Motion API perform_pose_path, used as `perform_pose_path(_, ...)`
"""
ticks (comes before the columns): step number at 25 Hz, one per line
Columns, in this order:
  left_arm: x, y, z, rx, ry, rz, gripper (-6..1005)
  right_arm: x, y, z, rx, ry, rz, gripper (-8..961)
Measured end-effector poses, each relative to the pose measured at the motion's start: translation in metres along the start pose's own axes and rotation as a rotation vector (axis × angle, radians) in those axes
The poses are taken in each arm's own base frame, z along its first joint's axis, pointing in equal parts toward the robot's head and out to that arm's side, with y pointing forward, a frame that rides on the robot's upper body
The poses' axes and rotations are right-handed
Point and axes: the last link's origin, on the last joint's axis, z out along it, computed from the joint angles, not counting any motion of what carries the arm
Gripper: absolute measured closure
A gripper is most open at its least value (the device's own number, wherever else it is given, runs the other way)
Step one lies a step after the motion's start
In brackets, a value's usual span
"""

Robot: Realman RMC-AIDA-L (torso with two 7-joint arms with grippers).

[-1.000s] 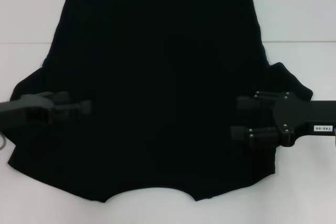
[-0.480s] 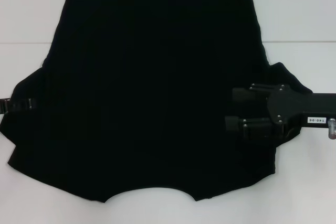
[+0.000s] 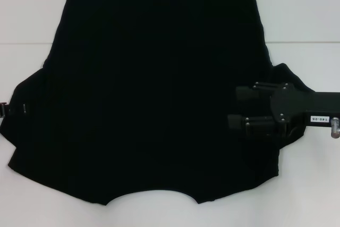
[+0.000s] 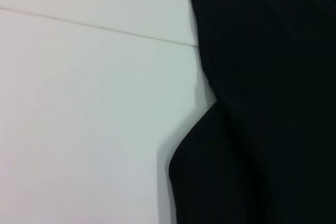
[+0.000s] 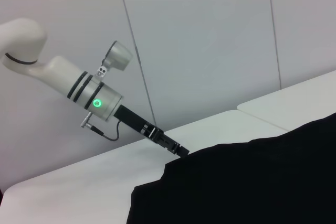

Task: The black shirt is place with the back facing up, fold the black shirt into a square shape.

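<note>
Head view, shirt: the black shirt [image 3: 159, 89] lies spread flat on the white table [image 3: 308, 14], hem at the far side, curved collar notch at the near edge, one sleeve bulging out to each side.
Head view, right gripper: my right gripper [image 3: 240, 107] hovers well above the right sleeve area, its two fingers apart and pointing left toward the body of the shirt; it is released, nothing between the fingers.
Head view, left gripper: only a sliver of my left gripper [image 3: 13, 108] shows at the left edge, beside the left sleeve; I cannot tell how its fingers stand.
Left wrist view: the shirt's side edge and the fold where the left sleeve [image 4: 210, 171] meets the body, lying on bare table [image 4: 79, 119]; my own fingers are not in this picture.
Right wrist view: a rumpled ridge of black cloth in front, and across it my left arm [image 5: 89, 95] reaching down to the far edge of the shirt.
Handling, my judgement: light, limp and unlikely to slip, so it will sag and drag rather than hold a line; no fragility.
Where to grip, my judgement: pinch a thin edge at the sleeve or shoulder seam, taking both layers, and lift low so the fold lands straight.
</note>
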Motion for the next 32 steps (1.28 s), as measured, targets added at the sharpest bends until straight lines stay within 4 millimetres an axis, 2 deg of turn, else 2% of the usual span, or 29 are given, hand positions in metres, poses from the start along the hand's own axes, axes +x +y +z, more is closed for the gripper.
perform_pose_path(32,-0.0092,0.0010,0.0068,0.006,-0.039,0.008,88,0.0015,-0.0004,-0.0019,0.007,-0.002,0.005,71)
